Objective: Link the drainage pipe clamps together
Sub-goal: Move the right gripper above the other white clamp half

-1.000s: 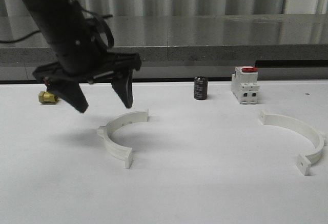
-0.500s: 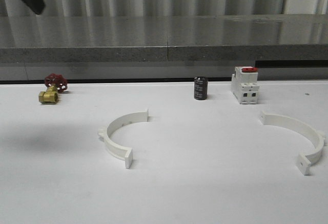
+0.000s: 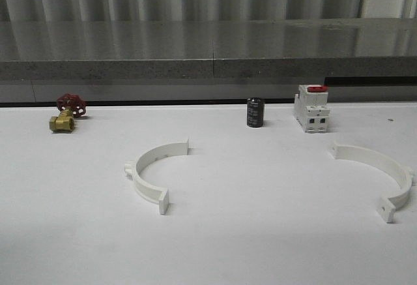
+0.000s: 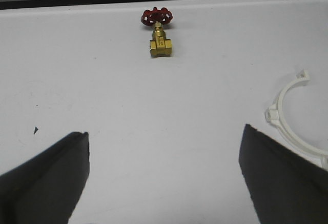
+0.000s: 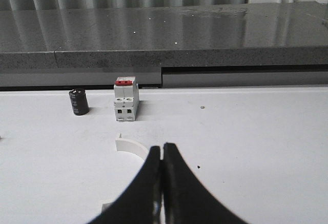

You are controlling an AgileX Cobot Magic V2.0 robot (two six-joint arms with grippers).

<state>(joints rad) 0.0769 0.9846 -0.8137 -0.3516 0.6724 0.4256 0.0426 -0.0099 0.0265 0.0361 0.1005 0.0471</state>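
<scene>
Two grippers, both empty: the left gripper (image 4: 164, 175) is spread wide above bare table, the right gripper (image 5: 162, 183) pinched closed on nothing. Taking the black capacitor (image 3: 255, 112) as landmark, the left clamp half (image 3: 154, 173) lies nearer the camera to its left, the right clamp half (image 3: 381, 177) well off to its right. Nothing is joined yet; both halves need gripping and mating. A second ago the left arm hovered over the left half; it has since withdrawn.

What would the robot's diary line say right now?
left tool open, empty | right tool shut, empty | clamp halves apart on table
</scene>
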